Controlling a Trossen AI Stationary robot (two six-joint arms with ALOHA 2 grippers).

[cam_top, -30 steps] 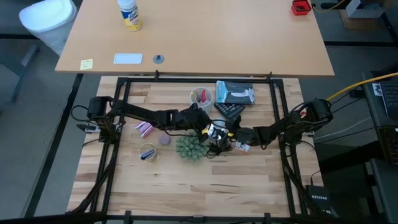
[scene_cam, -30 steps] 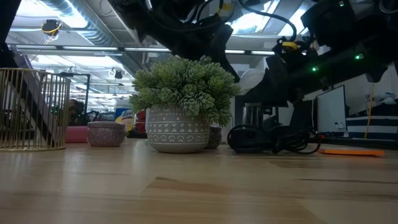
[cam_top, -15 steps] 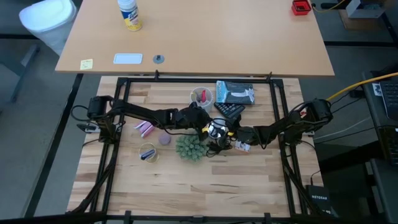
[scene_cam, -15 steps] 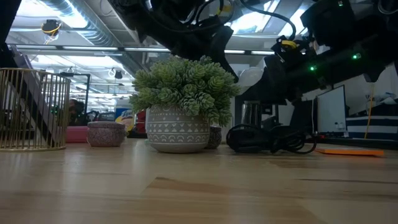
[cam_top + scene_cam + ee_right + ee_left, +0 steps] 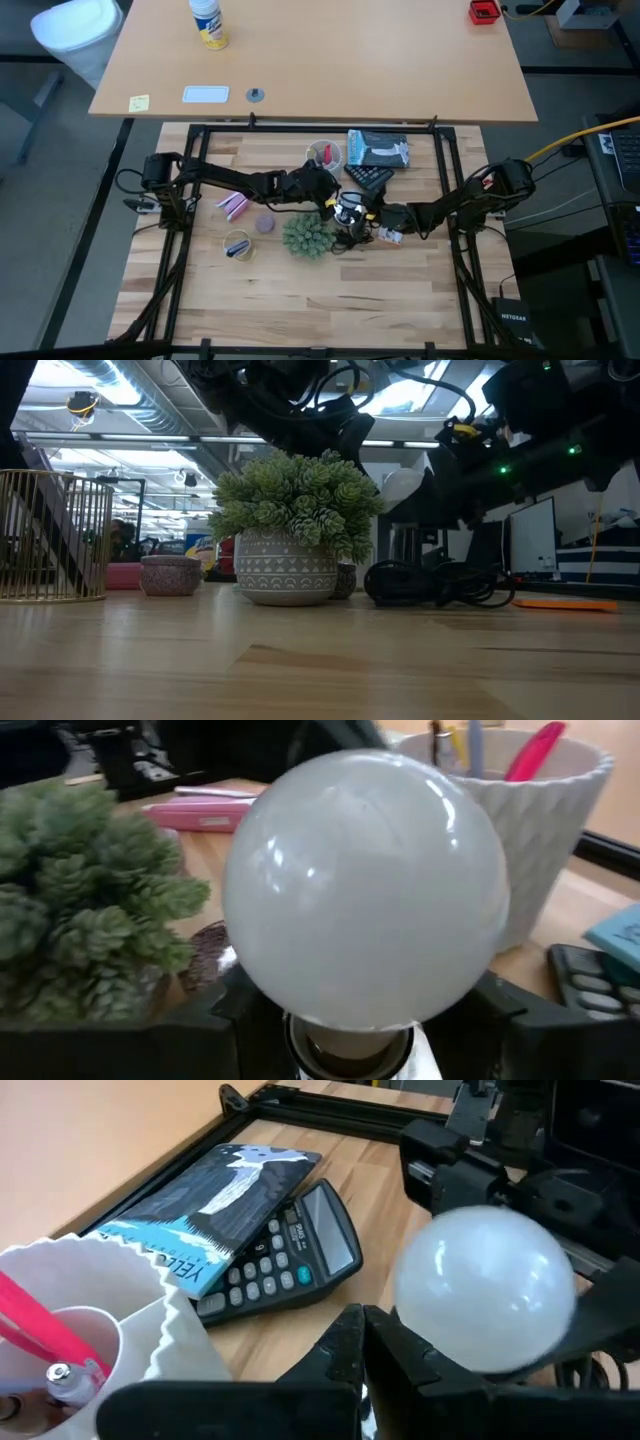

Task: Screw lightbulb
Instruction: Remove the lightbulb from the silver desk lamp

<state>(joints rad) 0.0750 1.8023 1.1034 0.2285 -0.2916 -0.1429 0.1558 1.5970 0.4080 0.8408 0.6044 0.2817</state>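
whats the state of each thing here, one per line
lightbulb: upright, base seated in the holder below it, off the table
right pincer: at the bulb's base, grip not visible
left pincer: shut, beside the bulb, not holding it
calculator: flat, booklet overlapping one edge
booklet: lying closed
white cup: upright, pink pen inside
potted plant: upright on the table
wire basket: upright
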